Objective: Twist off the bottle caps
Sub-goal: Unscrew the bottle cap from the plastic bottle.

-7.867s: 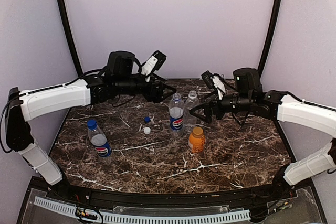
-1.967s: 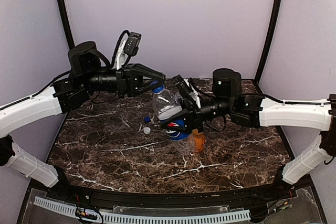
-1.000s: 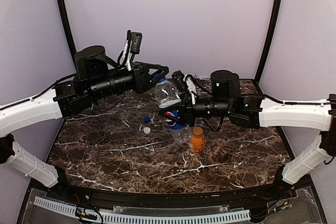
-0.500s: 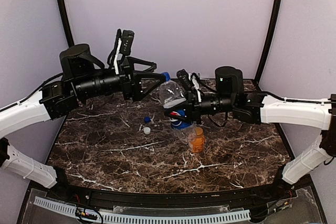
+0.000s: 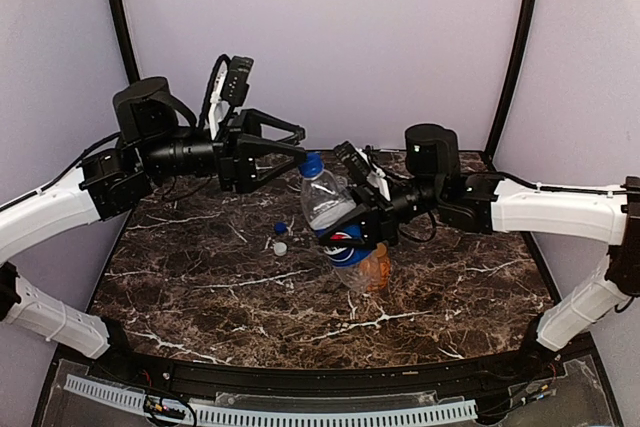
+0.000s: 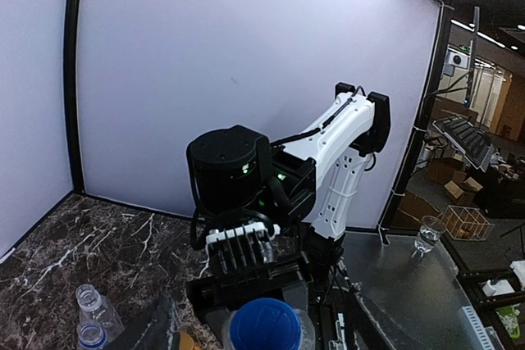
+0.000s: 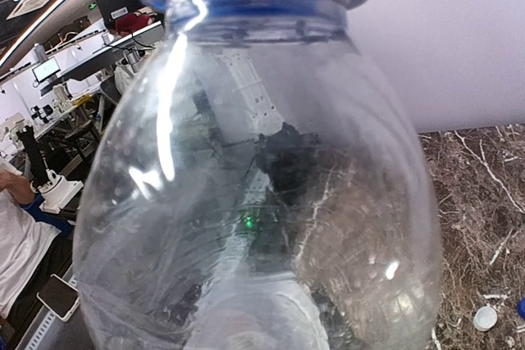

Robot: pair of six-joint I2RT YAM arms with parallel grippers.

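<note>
A clear Pepsi bottle (image 5: 322,197) with a blue label hangs tilted above the table, and my right gripper (image 5: 352,228) is shut on its middle. Its blue cap (image 5: 312,164) is on its neck, pointing up and left. My left gripper (image 5: 301,144) is open, its fingertips just left of and above that cap, not touching it. In the left wrist view the blue cap (image 6: 264,325) sits at the bottom centre, with one dark finger (image 6: 154,327) to its left. The bottle (image 7: 262,170) fills the right wrist view and hides my right fingers.
A short orange bottle (image 5: 380,269) stands right behind the held bottle. A loose blue cap (image 5: 281,229) and a loose white cap (image 5: 279,247) lie on the marble table (image 5: 200,287). Two more bottle tops (image 6: 89,299) show low on the left in the left wrist view.
My left gripper has opened off the blue cap and drawn back slightly to the left. My right arm has risen and now holds the bottle tilted.
</note>
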